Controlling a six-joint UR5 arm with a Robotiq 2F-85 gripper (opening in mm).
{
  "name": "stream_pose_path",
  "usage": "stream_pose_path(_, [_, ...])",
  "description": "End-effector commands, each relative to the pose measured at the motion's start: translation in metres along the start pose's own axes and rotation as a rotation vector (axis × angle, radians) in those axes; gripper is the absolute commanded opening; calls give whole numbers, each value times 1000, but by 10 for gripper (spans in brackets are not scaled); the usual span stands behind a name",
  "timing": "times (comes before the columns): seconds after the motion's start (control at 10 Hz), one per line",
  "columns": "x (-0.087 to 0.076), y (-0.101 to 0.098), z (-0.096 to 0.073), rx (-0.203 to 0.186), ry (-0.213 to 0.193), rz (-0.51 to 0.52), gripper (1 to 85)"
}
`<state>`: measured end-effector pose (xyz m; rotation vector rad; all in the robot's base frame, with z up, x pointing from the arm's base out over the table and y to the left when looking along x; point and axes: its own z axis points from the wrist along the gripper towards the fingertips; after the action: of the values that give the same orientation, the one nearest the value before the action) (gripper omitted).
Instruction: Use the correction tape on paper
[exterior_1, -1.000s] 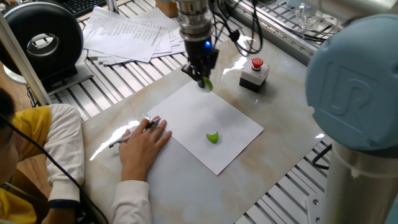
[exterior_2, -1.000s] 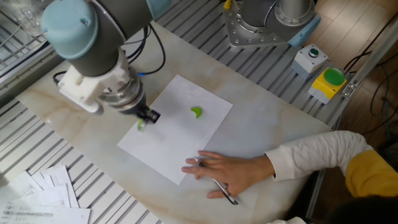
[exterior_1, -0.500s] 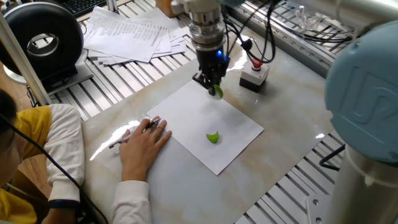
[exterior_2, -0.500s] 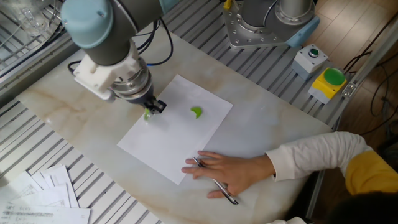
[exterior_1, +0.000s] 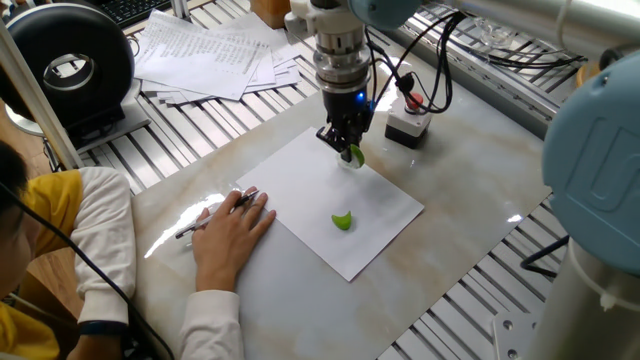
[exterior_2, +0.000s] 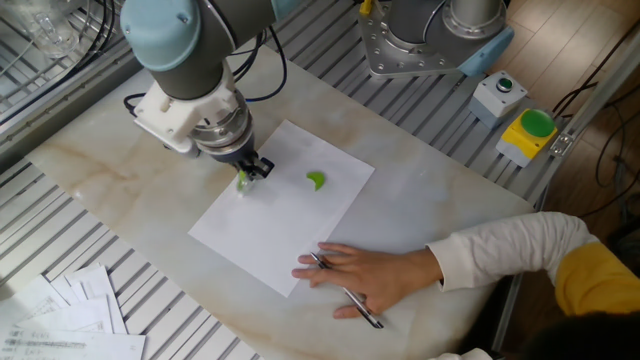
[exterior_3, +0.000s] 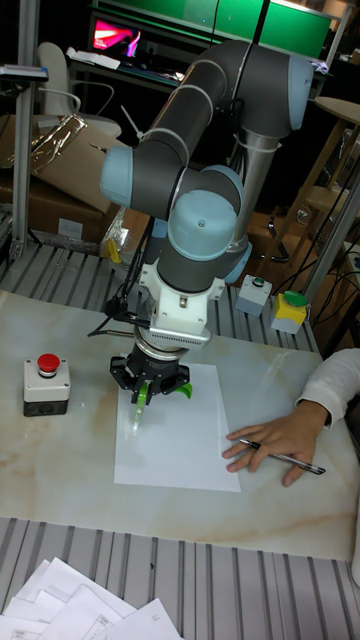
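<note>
The paper (exterior_1: 300, 185) is a blank white sheet lying flat on the marble table top. My gripper (exterior_1: 349, 149) points straight down over its far edge, shut on the small green correction tape (exterior_1: 353, 155). The tape's tip is at the sheet's surface, also seen as correction tape (exterior_2: 242, 181) and correction tape (exterior_3: 146, 394). A loose green curved piece (exterior_1: 343, 221) lies on the paper nearer the middle. A person's hand (exterior_1: 232, 232) presses on the sheet's near-left corner, over a pen (exterior_1: 205, 221). The same paper (exterior_2: 270, 225) and paper (exterior_3: 180, 440) show in the other views.
A red button box (exterior_1: 408, 118) stands just behind the gripper. A fanned stack of printed sheets (exterior_1: 210, 55) lies at the back left beside a black round device (exterior_1: 70, 65). A yellow-and-green button box (exterior_2: 530, 130) sits near the arm's base.
The gripper has slid with the correction tape along the paper's far edge, rightward in one fixed view. Hand, pen and loose green piece have stayed put.
</note>
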<state>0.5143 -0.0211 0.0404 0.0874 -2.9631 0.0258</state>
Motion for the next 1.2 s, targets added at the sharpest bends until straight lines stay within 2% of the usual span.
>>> stream_pose_path(0.0, [-3, 2, 2, -7, -20, -1, 10])
stream_pose_path(1.1, [-7, 5, -3, -4, -39, -12, 10])
